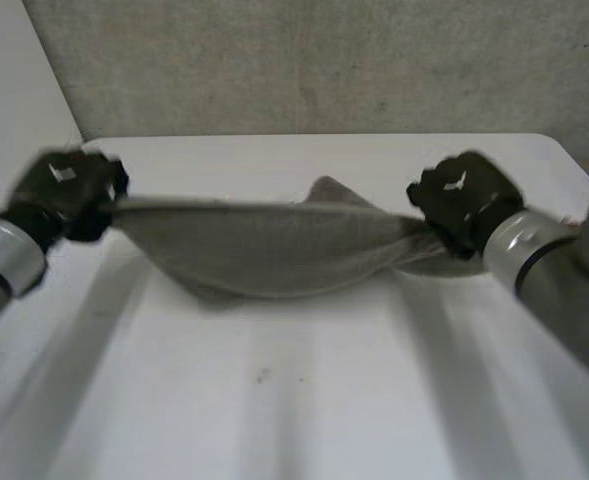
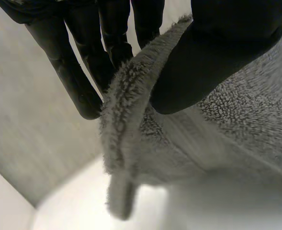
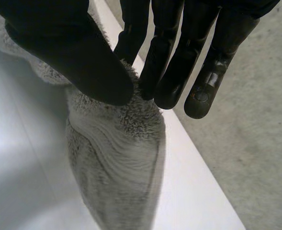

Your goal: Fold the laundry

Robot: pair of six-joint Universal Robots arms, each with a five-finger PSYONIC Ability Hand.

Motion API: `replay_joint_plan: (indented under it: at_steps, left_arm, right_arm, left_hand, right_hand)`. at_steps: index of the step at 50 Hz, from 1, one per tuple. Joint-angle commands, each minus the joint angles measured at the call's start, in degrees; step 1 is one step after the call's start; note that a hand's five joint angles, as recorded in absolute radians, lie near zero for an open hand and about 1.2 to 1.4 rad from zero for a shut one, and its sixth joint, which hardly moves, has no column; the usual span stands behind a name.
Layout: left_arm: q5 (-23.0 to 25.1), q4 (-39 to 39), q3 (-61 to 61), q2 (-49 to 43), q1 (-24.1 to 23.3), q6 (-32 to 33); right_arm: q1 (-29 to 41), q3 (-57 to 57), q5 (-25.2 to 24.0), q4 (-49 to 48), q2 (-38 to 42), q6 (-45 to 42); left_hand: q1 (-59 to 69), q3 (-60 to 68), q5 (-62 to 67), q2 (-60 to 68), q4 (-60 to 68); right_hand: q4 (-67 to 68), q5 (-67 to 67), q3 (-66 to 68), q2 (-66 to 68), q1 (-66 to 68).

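Note:
A grey towel [image 1: 274,245] hangs stretched between my two hands above the white table [image 1: 304,400], sagging in the middle with its lower part near the tabletop. My left hand [image 1: 69,195] pinches the towel's left end: in the left wrist view the thumb [image 2: 203,62] presses the towel's fuzzy edge [image 2: 124,110] against the fingers [image 2: 83,81]. My right hand [image 1: 464,200] pinches the right end, where thumb [image 3: 83,62] and fingers [image 3: 169,72] close on a bunched corner of the towel [image 3: 121,158].
The table's far edge [image 1: 324,137] meets a grey surface [image 1: 304,60] behind. The table's right edge [image 3: 198,163] runs beside my right hand, with the grey surface beyond it.

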Motion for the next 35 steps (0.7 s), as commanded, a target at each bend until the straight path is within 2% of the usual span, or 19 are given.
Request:
replay_joint_plan:
  at_steps: [1, 5, 7, 9, 10, 12, 14, 15, 17, 18, 20, 23, 25, 26, 28, 29, 31, 33, 35]
  left_arm:
    - [0.15, -13.92, 6.57, 14.14, -0.31, -2.44]
    - [0.23, -21.46, 10.95, 13.62, -0.13, 0.0]
    - [0.15, -22.88, 11.58, 12.56, 0.04, 1.33]
    - [-0.47, -23.41, 11.75, 6.97, 0.22, 4.22]
    - [-0.47, -23.41, 11.75, 6.93, 0.22, 4.24]
    - [-0.64, -23.5, 11.84, 3.42, 0.13, 5.47]
    - [-1.78, -23.24, 12.8, -4.45, -0.04, 7.3]
    - [-1.79, -23.24, 12.81, -4.49, -0.05, 7.31]
    - [-4.41, -22.45, 16.74, -13.5, -0.92, 8.54]
    - [-4.42, -22.44, 16.76, -13.55, -0.92, 8.54]
    - [-7.75, -20.52, 24.98, -21.16, -3.46, 8.46]
    - [-9.78, -19.19, 30.83, -24.18, -5.23, 8.45]
    - [-13.55, -15.96, 42.81, -26.98, -6.98, 7.58]
    - [-13.56, -15.94, 42.87, -26.99, -6.99, 7.58]
    - [-15.14, -9.56, 53.1, -27.08, -7.78, 5.92]
    - [-15.15, -9.52, 53.15, -27.08, -7.78, 5.91]
    - [-15.32, -4.95, 56.49, -26.55, -7.96, 4.06]
    - [-16.28, 3.79, 59.12, -23.93, -8.83, 0.21]
    - [-16.72, 7.05, 58.78, -22.44, -8.83, -1.29]
  right_arm:
    - [0.3, -15.35, -1.15, 23.42, -5.44, -0.56]
    - [-0.14, -19.3, -5.53, 25.97, -9.22, -1.35]
    - [-0.14, -18.86, -7.48, 25.97, -9.22, -1.88]
    - [-0.23, -16.59, -8.88, 26.5, -5.99, -4.06]
    - [-0.23, -16.58, -8.89, 26.5, -5.97, -4.08]
    - [0.3, -15.44, -7.58, 26.41, 0.32, -8.01]
    - [0.48, -15.61, -6.7, 26.06, 3.31, -9.69]
    - [0.48, -15.61, -6.69, 26.06, 3.34, -9.7]
    - [0.56, -18.32, -3.54, 23.96, 9.12, -10.67]
    - [0.56, -18.34, -3.53, 23.95, 9.15, -10.67]
    - [1.35, -23.93, 0.76, 17.83, 15.09, -10.32]
    - [1.88, -27.3, 3.5, 13.58, 17.41, -10.41]
    - [2.58, -34.04, 8.58, 3.79, 19.6, -10.41]
    - [2.59, -34.07, 8.6, 3.73, 19.6, -10.41]
    - [2.94, -38.62, 12.02, -8.68, 19.0, -10.06]
    - [2.94, -38.64, 12.03, -8.75, 18.99, -10.06]
    - [3.11, -38.99, 12.82, -15.43, 17.58, -10.23]
    - [3.11, -35.59, 12.74, -26.63, 12.77, -10.32]
    - [3.2, -32.61, 12.21, -29.9, 10.49, -10.49]
  left_hand:
    - [13.51, 10.58, 11.55, 10.42, 10.45]
    - [13.51, 10.58, 11.55, 10.42, 10.45]
    - [13.51, 10.58, 11.55, 10.42, 10.45]
    - [13.51, 10.58, 11.55, 10.42, 10.45]
    - [13.51, 10.58, 11.55, 10.42, 10.45]
    - [13.51, 10.58, 11.55, 10.42, 10.45]
    - [13.51, 10.58, 11.55, 10.42, 10.45]
    - [13.51, 10.58, 11.55, 10.42, 10.45]
    - [13.51, 10.58, 11.55, 10.42, 10.45]
    - [13.51, 10.58, 11.55, 10.42, 10.45]
    - [13.51, 10.58, 11.55, 10.42, 10.45]
    - [13.51, 10.58, 11.55, 10.42, 10.45]
    - [13.51, 10.58, 11.55, 10.42, 10.45]
    - [13.51, 10.58, 11.55, 10.42, 10.45]
    - [13.51, 10.58, 11.55, 10.42, 10.45]
    - [13.51, 10.58, 11.55, 10.42, 10.45]
    - [13.51, 10.58, 11.55, 10.42, 10.45]
    - [13.51, 10.58, 11.55, 10.42, 10.45]
    - [13.51, 10.58, 11.55, 10.42, 10.45]
  right_hand:
    - [11.5, 13.02, 11.88, 12.13, 24.39]
    - [11.5, 13.02, 11.88, 12.13, 24.39]
    - [11.5, 13.02, 11.88, 12.13, 24.39]
    - [11.5, 13.02, 11.88, 12.13, 24.39]
    - [11.5, 13.02, 11.88, 12.13, 24.39]
    - [11.5, 13.02, 11.88, 12.13, 24.39]
    - [11.5, 13.02, 11.88, 12.13, 24.39]
    - [11.5, 13.02, 11.88, 12.13, 24.39]
    - [11.5, 13.02, 11.88, 12.13, 24.39]
    - [11.5, 13.02, 11.88, 12.13, 24.39]
    - [11.5, 13.02, 11.88, 12.13, 24.39]
    - [11.5, 13.02, 11.88, 12.13, 24.39]
    - [11.5, 13.02, 11.88, 12.13, 24.39]
    - [11.5, 13.02, 11.88, 12.13, 24.39]
    - [11.5, 13.02, 11.88, 12.13, 24.39]
    - [11.5, 13.02, 11.88, 12.13, 24.39]
    - [11.5, 13.02, 11.88, 12.13, 24.39]
    - [11.5, 13.02, 11.88, 12.13, 24.39]
    - [11.5, 13.02, 11.88, 12.13, 24.39]
